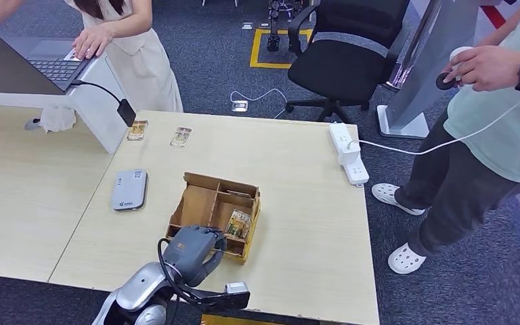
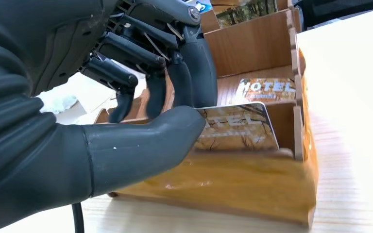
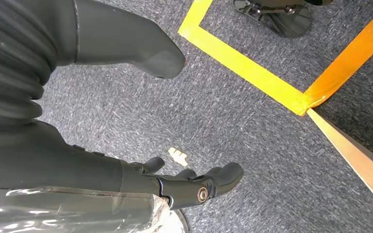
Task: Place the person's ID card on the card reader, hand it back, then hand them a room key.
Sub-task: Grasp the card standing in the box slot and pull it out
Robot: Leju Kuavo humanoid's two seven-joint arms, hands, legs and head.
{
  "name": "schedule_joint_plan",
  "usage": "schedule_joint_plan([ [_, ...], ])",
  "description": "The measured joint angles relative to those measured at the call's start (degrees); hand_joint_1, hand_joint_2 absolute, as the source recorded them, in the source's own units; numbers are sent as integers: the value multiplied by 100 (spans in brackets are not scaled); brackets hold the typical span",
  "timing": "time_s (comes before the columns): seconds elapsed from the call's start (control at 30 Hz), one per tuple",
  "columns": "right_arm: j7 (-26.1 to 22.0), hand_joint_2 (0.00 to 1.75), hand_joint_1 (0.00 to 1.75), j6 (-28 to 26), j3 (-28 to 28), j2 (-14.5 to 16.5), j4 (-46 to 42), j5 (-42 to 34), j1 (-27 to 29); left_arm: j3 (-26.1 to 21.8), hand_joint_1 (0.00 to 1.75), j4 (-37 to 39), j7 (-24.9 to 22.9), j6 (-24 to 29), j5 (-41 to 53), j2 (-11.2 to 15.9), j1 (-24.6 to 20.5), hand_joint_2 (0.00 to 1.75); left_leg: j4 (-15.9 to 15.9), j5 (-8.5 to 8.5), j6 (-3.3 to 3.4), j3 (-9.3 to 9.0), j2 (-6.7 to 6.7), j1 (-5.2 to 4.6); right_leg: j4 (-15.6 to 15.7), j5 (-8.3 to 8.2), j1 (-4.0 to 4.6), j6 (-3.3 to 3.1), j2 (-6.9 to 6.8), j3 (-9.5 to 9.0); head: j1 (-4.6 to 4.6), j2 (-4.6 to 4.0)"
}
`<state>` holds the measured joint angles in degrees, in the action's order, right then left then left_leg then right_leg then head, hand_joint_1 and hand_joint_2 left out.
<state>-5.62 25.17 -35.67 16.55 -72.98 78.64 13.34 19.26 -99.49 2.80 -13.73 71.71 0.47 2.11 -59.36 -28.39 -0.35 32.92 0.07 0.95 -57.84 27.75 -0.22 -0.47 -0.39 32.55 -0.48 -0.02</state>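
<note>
1. Left arm (image 1: pixel 139 292) comes up from the bottom edge in the head view, silver forearm angled forward, wrist bent down.
2. Left hand (image 1: pixel 191 249) is turned fingers-down; in the left wrist view the thumb (image 2: pixel 141 150) presses one face of a card (image 2: pixel 240 128) and the dark fingers (image 2: pixel 194 68) curl down on the other, so the card is pinched.
3. Right hand (image 3: pixel 126 121) hangs low, palm bare, thumb (image 3: pixel 131 46) well apart from the lightly curled fingers (image 3: pixel 199 187), holding nothing.
</note>
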Motion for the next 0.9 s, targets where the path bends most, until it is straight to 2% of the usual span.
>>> schedule_joint_plan([
  [0.9,-2,175,0,-41,-16,0,0,0,0,0,175,0,1,-4,-39,-8,2,175,0,0,0,-3,0,0,0,0,0,0,-1,-4,0,0],
])
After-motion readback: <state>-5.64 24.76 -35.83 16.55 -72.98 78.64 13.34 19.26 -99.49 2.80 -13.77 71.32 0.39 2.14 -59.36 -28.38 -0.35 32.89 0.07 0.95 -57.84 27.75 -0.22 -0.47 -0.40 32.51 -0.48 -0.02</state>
